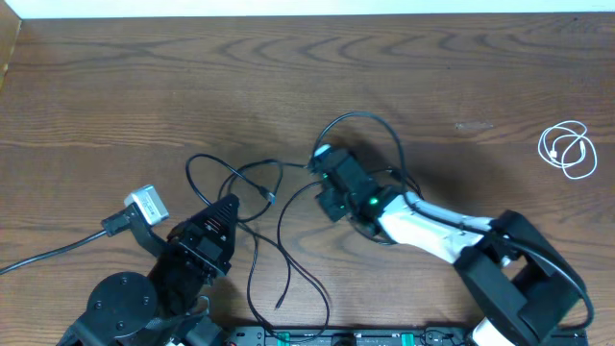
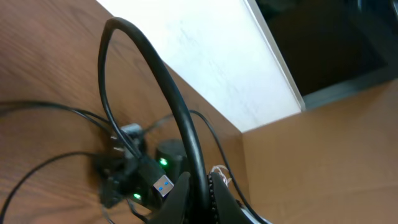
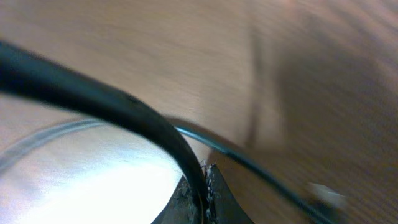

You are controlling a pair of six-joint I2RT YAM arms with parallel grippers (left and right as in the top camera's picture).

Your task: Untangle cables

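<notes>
I had my left pincer [image 2: 200, 193] closed tight on the black cable [image 2: 166, 81], high above my side of the table [image 1: 115, 86]. My right pincer [image 3: 204, 193] was clamped shut on black cable too, out toward the middle. I judged two grips on one tangle to be the point of it: with each hand pinned to a different stretch, the loops between them could be drawn apart rather than dragged along whole. From my left wrist the cord arched up out of my fingers and over in a tall bow. A blue-tongued USB plug [image 2: 163, 185] sat just beside my fingertips, with my right hand's green lights close behind it. The rest of the black cord sprawled in loose, crossing loops between and around both hands, one ring lying beyond the right pincer and a free tail trailing toward the near edge. Whether that was one cord or several I could not tell. Those crossings stood in the way; a hard pull, I reckoned, might cinch them. The white cable [image 1: 565, 149] lay coiled by itself far off to the right, well apart and touched by neither hand. The thicker lead [image 1: 48, 255] running from my left arm was no part of the job.
</notes>
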